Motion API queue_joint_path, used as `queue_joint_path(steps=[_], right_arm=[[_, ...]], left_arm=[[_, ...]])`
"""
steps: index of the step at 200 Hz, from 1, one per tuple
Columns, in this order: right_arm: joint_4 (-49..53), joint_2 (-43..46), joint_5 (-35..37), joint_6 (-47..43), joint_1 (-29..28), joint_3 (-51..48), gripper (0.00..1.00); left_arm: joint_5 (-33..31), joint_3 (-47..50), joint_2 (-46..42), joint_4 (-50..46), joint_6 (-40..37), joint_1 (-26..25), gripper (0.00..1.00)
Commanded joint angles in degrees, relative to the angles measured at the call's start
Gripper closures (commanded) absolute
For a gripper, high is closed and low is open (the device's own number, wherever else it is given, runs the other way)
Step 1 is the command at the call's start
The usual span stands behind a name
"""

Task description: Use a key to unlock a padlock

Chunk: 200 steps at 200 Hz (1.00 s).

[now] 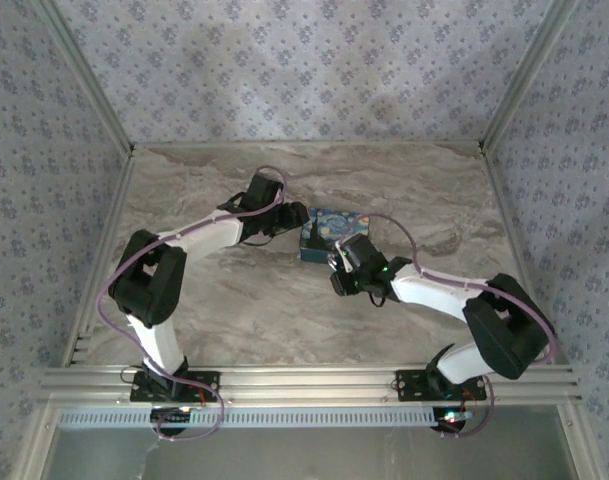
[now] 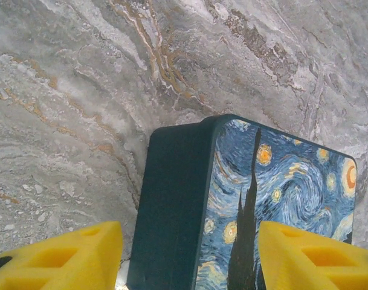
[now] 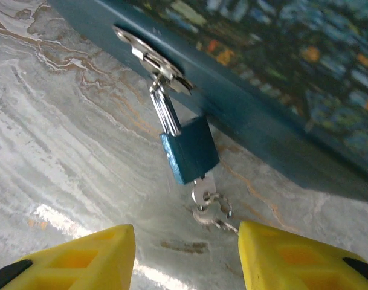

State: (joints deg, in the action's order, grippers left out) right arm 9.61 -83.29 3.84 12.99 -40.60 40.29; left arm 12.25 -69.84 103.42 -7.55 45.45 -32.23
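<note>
A small blue padlock (image 3: 190, 150) hangs by its steel shackle from the hasp (image 3: 148, 54) on the dark teal side of a box (image 1: 333, 231) with a starry-night lid (image 2: 280, 187). A silver key (image 3: 202, 191) sits in the bottom of the padlock, with a ring and a second key (image 3: 213, 215) lying on the table below it. My right gripper (image 3: 187, 257) is open just short of the keys, its yellow fingers (image 3: 81, 260) on either side and nothing between them. My left gripper (image 2: 190, 260) is open, hovering beside the box's left end.
The box lies mid-table on the marble-patterned top (image 1: 234, 320). Patterned walls and aluminium posts (image 1: 112, 120) close the table on three sides. Both arms reach inward and meet at the box.
</note>
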Motion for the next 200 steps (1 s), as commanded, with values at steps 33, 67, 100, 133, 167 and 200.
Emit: queue_joint_path(steps=[33, 67, 100, 133, 167, 200], right_arm=[[-0.45, -5.42, 7.16, -1.65, -1.77, 4.69, 0.53], [0.07, -8.53, 8.37, -1.74, -2.14, 5.72, 0.55], [-0.38, -10.39, 8.66, -1.57, -2.21, 5.82, 0.58], [-0.59, -11.98, 8.73, -2.25, -2.24, 5.99, 0.66], [-0.4, -12.52, 8.73, -3.47, -2.29, 5.74, 0.79], [0.35, -12.01, 8.95, -4.9, -2.38, 5.8, 0.92]], left_arm=[[1.62, -1.69, 1.87, -0.21, -0.68, 0.63, 0.4], [2.02, -1.7, 2.04, 0.12, -0.63, 0.68, 0.41], [2.25, -1.68, 2.14, 0.39, -0.56, 0.77, 0.41], [2.29, -1.55, 2.13, 0.44, -0.54, 0.85, 0.41], [2.39, -1.36, 2.14, 0.52, -0.45, 0.94, 0.41], [2.25, -1.18, 2.23, 0.45, -0.62, 1.03, 0.41]])
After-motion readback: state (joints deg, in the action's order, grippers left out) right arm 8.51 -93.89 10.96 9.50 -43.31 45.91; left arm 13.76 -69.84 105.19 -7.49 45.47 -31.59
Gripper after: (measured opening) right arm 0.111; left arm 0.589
